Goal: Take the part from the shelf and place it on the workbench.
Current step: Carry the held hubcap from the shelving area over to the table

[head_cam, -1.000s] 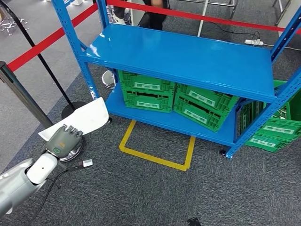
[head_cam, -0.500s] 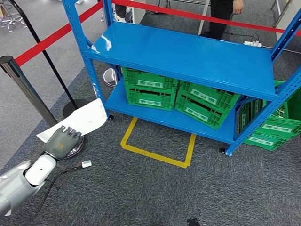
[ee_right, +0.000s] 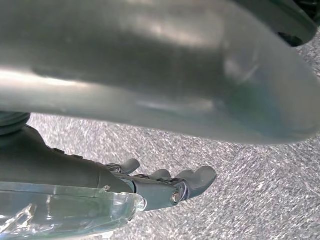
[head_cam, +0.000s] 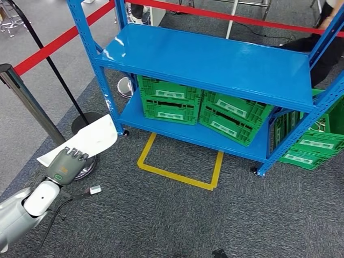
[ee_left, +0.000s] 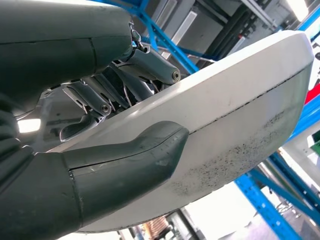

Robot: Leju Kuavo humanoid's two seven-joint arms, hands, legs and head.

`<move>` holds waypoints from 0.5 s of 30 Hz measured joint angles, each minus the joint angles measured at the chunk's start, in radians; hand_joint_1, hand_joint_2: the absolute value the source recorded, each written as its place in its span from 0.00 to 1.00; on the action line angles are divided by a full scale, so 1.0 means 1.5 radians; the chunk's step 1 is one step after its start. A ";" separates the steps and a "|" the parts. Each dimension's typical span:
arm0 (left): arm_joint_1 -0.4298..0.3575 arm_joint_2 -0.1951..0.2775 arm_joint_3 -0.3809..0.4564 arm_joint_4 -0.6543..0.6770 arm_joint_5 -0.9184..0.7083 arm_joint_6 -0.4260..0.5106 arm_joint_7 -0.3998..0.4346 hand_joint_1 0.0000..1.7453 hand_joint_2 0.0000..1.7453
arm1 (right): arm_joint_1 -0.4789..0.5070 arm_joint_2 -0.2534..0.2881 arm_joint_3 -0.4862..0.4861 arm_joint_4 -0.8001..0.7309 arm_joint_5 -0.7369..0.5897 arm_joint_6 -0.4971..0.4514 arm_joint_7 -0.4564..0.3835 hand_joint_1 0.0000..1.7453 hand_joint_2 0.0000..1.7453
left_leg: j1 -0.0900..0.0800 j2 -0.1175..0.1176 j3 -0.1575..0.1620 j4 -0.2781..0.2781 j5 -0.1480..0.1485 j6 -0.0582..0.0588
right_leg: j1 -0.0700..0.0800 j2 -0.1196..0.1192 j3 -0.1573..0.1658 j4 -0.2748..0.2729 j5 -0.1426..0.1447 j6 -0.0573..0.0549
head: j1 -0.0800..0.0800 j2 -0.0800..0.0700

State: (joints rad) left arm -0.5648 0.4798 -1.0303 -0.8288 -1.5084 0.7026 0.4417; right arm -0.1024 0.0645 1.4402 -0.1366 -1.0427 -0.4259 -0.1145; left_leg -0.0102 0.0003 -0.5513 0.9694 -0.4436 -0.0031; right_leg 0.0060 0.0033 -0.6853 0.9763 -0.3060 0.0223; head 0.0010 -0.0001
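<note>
Stanchion post (head_cam: 24,102) and its base crowd the left hand (head_cam: 65,165). Blue shelf upright (head_cam: 95,59) stands just ahead; open carpet (head_cam: 170,220) rightward.

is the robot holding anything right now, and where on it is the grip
The left hand holds the white part near one end, thumb on one face, fingers on the other. The right hand holds nothing.

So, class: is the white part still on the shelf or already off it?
Off it. The left robot hand holds the part over the carpet, beside the shelf.
</note>
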 joint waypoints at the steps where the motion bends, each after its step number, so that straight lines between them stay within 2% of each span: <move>1: 0.005 0.007 0.004 -0.006 0.000 0.000 0.001 1.00 1.00 | 0.000 0.001 0.003 0.000 0.005 -0.002 0.002 0.00 0.00 | 0.001 0.000 0.001 -0.004 0.003 0.003 | 0.000 -0.001 0.001 -0.002 0.002 0.003 | 0.000 0.000; 2: 0.010 0.013 0.009 -0.011 0.000 0.000 0.002 1.00 1.00 | 0.000 0.002 0.007 0.000 0.011 -0.005 0.005 0.00 0.00 | 0.002 -0.001 0.003 -0.009 0.008 0.006 | 0.000 -0.002 -0.001 -0.001 0.001 0.006 | 0.000 0.000; 3: 0.016 0.019 0.013 -0.017 0.000 0.000 0.002 1.00 1.00 | -0.001 0.002 0.010 0.000 0.018 -0.008 0.007 0.00 0.00 | 0.005 -0.002 0.006 -0.016 0.013 0.009 | 0.001 -0.002 -0.006 0.010 -0.010 0.008 | 0.002 0.000; 4: 0.024 0.025 0.020 -0.023 0.000 0.000 0.003 1.00 1.00 | -0.001 0.002 0.016 0.000 0.025 -0.010 0.010 0.00 0.00 | 0.007 -0.003 0.008 -0.021 0.017 0.011 | 0.001 -0.002 -0.017 0.036 -0.030 0.010 | 0.003 0.000; 6: 0.044 0.038 0.035 -0.034 0.000 0.000 0.003 1.00 1.00 | 0.000 0.003 0.027 0.000 0.034 -0.013 0.013 0.00 0.00 | 0.009 -0.006 0.008 -0.023 0.019 0.011 | -0.002 -0.001 -0.049 0.128 -0.086 0.013 | 0.006 0.000; 7: 0.054 0.045 0.041 -0.040 0.000 0.000 0.004 1.00 1.00 | 0.000 0.003 0.031 0.000 0.036 -0.013 0.015 0.00 0.00 | 0.010 -0.010 0.007 -0.022 0.020 0.009 | -0.005 -0.002 -0.062 0.171 -0.106 0.015 | 0.006 0.000; 8: 0.064 0.051 0.045 -0.044 0.000 0.000 0.005 1.00 1.00 | 0.000 0.003 0.035 0.000 0.037 -0.014 0.016 0.00 0.00 | 0.011 -0.014 0.005 -0.022 0.021 0.007 | -0.007 -0.002 -0.066 0.195 -0.117 0.017 | 0.006 0.000; 9: 0.071 0.056 0.046 -0.048 0.000 0.000 0.006 1.00 1.00 | 0.000 0.003 0.038 0.000 0.038 -0.014 0.016 0.00 0.00 | 0.013 -0.019 0.004 -0.021 0.021 0.004 | -0.009 -0.001 -0.056 0.193 -0.115 0.019 | 0.006 0.000; 10: 0.077 0.061 0.048 -0.051 0.000 0.000 0.006 1.00 1.00 | 0.000 0.003 0.040 0.000 0.038 -0.014 0.017 0.00 0.00 | 0.016 -0.026 0.003 -0.019 0.021 -0.001 | -0.012 0.002 -0.032 0.162 -0.103 0.022 | 0.006 0.000; 12: 0.081 0.070 0.051 -0.058 0.000 0.000 0.008 1.00 1.00 | 0.000 0.004 0.045 0.000 0.038 -0.014 0.017 0.00 0.00 | 0.021 -0.041 -0.002 -0.011 0.018 -0.013 | -0.019 0.026 0.028 0.074 -0.087 0.027 | 0.007 0.000; 13: 0.082 0.075 0.052 -0.061 0.000 0.000 0.011 1.00 1.00 | -0.001 0.005 0.047 -0.001 0.038 -0.014 0.017 0.00 0.00 | 0.023 -0.048 -0.006 -0.006 0.017 -0.019 | -0.020 0.036 0.048 0.046 -0.085 0.026 | 0.008 0.000; 14: 0.082 0.080 0.053 -0.064 0.000 0.000 0.014 1.00 1.00 | -0.002 0.006 0.049 -0.001 0.038 -0.015 0.017 0.00 0.00 | 0.024 -0.053 -0.009 -0.002 0.017 -0.024 | -0.020 0.043 0.056 0.035 -0.089 0.022 | 0.008 0.000; 15: 0.082 0.086 0.053 -0.067 0.000 0.000 0.018 1.00 1.00 | -0.002 0.007 0.050 -0.001 0.038 -0.015 0.017 0.00 0.00 | 0.025 -0.058 -0.013 -0.001 0.018 -0.028 | -0.018 0.041 0.057 0.038 -0.090 0.015 | 0.008 0.000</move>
State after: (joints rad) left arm -0.4423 0.6081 -0.9514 -0.9288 -1.5084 0.7030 0.4685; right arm -0.1049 0.0753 1.5150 -0.1381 -0.9860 -0.4479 -0.0891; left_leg 0.0266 -0.0866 -0.5702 0.9679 -0.4162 -0.0453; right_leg -0.0217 0.0641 -0.6004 1.0332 -0.4417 0.0455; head 0.0135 -0.0003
